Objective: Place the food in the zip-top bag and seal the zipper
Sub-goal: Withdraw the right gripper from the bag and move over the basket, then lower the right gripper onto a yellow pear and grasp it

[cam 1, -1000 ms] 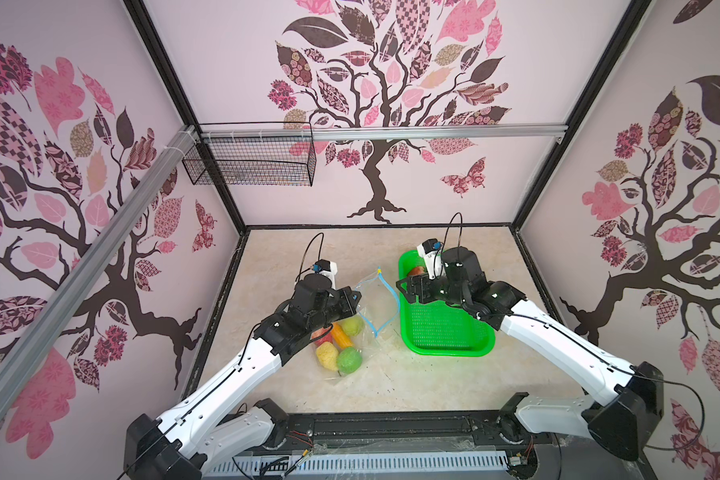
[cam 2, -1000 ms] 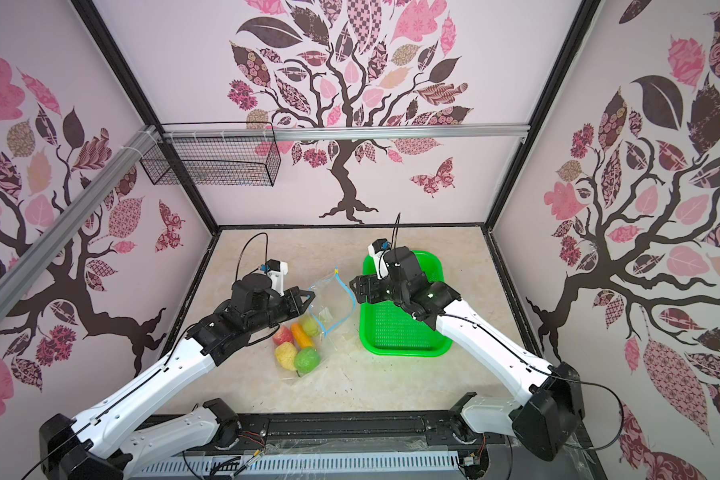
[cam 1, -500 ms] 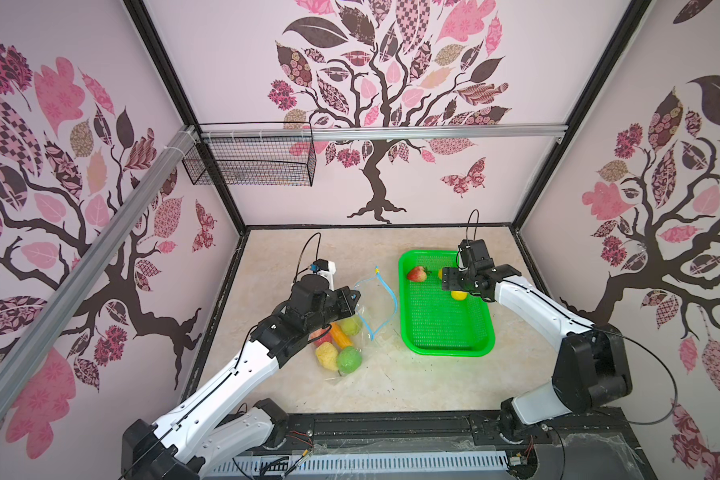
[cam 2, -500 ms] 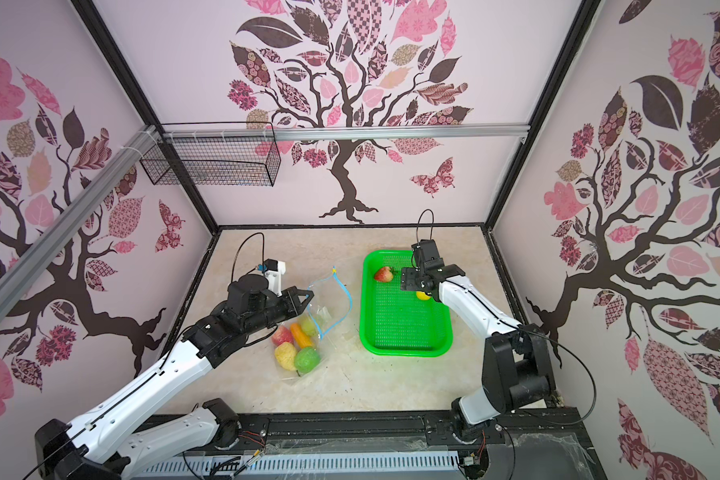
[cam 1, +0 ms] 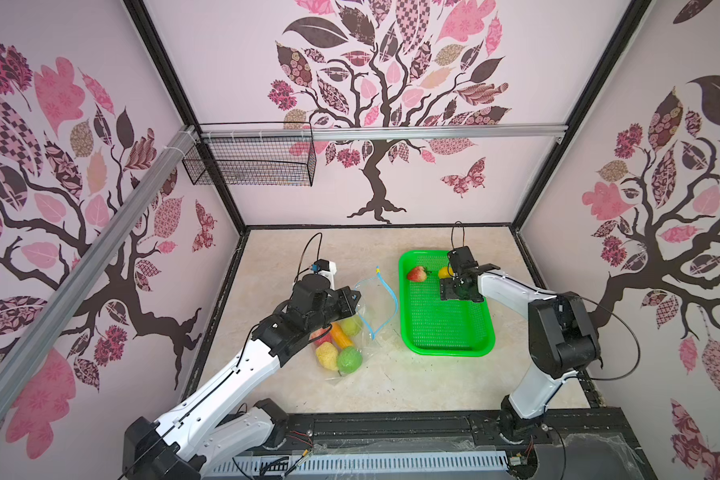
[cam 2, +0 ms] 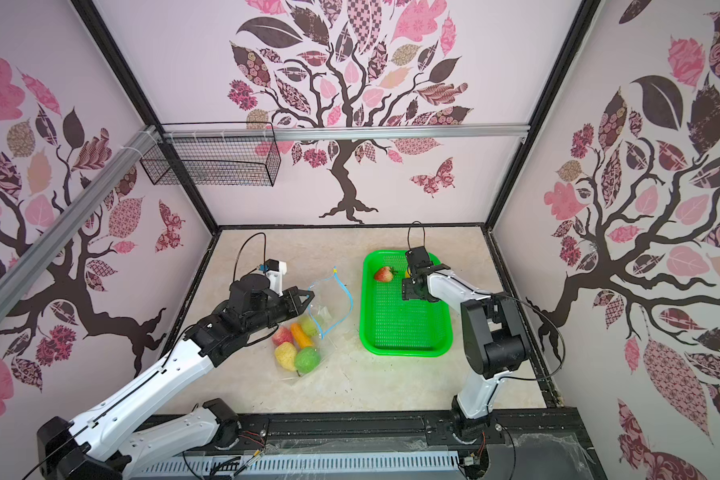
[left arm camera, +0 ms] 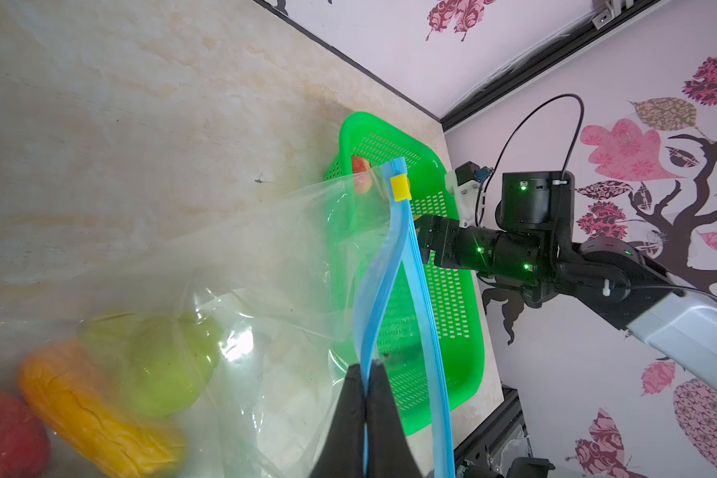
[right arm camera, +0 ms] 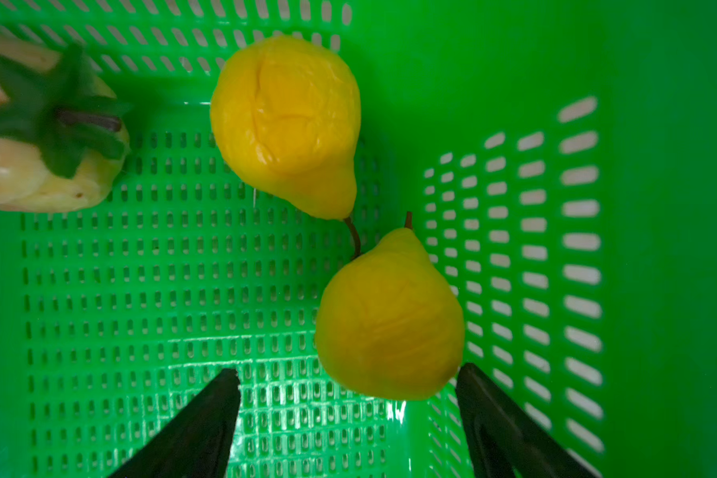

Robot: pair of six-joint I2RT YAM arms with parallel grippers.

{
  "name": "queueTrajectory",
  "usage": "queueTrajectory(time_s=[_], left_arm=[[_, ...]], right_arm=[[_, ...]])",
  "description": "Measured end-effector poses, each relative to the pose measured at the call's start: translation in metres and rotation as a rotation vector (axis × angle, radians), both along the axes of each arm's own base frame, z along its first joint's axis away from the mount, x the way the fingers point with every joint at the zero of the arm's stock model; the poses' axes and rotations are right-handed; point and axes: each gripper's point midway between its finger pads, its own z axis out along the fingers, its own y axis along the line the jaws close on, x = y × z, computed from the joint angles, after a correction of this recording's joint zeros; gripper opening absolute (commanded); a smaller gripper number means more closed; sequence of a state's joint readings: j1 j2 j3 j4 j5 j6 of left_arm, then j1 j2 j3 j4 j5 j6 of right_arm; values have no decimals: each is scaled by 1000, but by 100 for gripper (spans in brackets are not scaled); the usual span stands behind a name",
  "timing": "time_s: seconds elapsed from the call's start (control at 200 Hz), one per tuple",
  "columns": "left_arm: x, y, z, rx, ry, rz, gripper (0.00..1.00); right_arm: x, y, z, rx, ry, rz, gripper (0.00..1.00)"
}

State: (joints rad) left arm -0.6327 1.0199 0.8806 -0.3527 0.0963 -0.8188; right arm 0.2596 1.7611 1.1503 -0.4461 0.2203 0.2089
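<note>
Right wrist: yellow fruits (right arm camera: 390, 314) in basket (right arm camera: 141, 289)

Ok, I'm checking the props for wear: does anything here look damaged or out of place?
One yellow pear-shaped toy fruit in the green slotted plastic basket has a caved-in, creased skin, so it looks crushed; the second yellow pear beside it shows fainter creases. Nothing is spilled.

Robot lab test booth: tree-decal walls (cam 1: 391, 104), aluminium rail (cam 1: 391, 134), bench-mounted arms (cam 1: 233, 374).
</note>
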Motion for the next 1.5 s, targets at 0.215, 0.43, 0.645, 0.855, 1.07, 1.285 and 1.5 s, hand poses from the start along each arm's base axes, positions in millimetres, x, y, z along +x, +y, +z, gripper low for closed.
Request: queueTrajectory(time_s=[0.215,0.43,0.645,0.855,1.07,1.285,1.5], left_arm=[[0,0,0,0,2,-2,0],[0,0,0,0,2,-2,0],[0,0,0,0,2,-2,0],[0,0,0,0,2,-2,0],[0,-1,-3,4,7,-2,0],[1,-1,-3,4,7,-2,0],[1,-1,-2,4,7,-2,0]], right_arm=[[7,10,-7,37,8,30,83],[9,15,-6,63,-1,44,83],[15,6,-9,29,-6,9,87],[23,-1,-17,3,2,-17,86],[28,-1,-20,6,-1,-20,75],[29,0,-21,16,-4,-25,55],[29,4,-19,39,-8,-17,52]])
